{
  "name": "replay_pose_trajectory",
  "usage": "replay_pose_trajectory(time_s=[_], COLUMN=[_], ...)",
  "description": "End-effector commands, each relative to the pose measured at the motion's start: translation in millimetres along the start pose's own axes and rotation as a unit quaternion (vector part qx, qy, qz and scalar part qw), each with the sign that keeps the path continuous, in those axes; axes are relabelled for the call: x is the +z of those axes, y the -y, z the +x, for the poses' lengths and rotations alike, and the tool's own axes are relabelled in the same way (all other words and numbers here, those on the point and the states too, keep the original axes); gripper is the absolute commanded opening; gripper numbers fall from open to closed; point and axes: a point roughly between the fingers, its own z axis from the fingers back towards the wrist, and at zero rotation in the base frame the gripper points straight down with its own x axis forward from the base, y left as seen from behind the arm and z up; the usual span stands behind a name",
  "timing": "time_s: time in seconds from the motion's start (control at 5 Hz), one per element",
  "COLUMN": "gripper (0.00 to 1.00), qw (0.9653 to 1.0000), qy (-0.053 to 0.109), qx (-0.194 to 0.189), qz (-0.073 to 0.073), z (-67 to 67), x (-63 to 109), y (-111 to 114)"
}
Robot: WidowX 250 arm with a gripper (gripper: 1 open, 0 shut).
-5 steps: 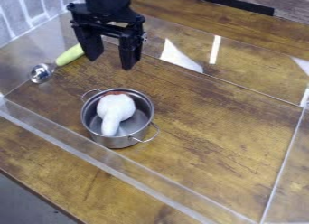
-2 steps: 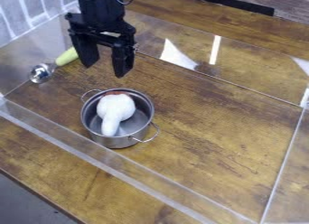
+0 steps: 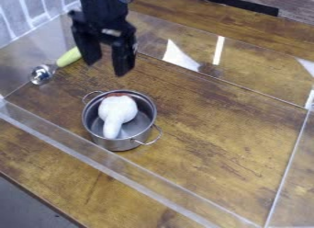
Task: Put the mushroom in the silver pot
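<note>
far left of the gripper, a little lower in the view, a small round metal spoon-like object [image 3: 43,74] lies on the wooden table [image 3: 221,131], its shiny round end turned toward the near side.

between that and the gripper, just beside the left-hand finger as the camera sees it, the yellow-green handle of the spoon-like object lies at a slant, part of it out of sight behind the arm.

next comes the gripper [image 3: 106,66] itself, dark and somewhat blurred. the arm [image 3: 105,4] comes in from the top edge of the view and reaches down, close to upright, with the fingers pointing down toward the table. the gripper stands wide, one finger to each side with a broad gap between them, and nothing is held in it. its fingertips sit farther up the view than the pot and look apart from it.

below the gripper in the view, and slightly to the right, is the silver pot [image 3: 94,131], upright on the table, with its loop handles at the upper left and lower right. the mushroom [image 3: 117,110] is inside the pot, its thick white part toward the middle and a bit of reddish-brown showing at the upper edge.

right of the gripper, well apart from it, pale bright patches [image 3: 183,57] show on the table.
</note>
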Motion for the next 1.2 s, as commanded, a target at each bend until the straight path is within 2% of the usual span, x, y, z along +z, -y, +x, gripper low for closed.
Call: replay_pose_trajectory(time_s=[0.0,0.2,0.6,0.8,1.0], gripper=[1.0,1.0,1.0,1.0,1.0], qw=[0.9993,0.9994,0.9998,0.9996,0.999], qy=[0.027,0.021,0.0,-0.002,0.005], qx=[0.023,0.028,-0.006,0.022,0.043], qz=[0.012,0.001,-0.017,-0.016,-0.008], z=[11.0,11.6,4.2,-7.0,-11.0], x=[30.5,33.4,4.4,12.2,29.6], y=[-4,-4,-1,-6,-13])
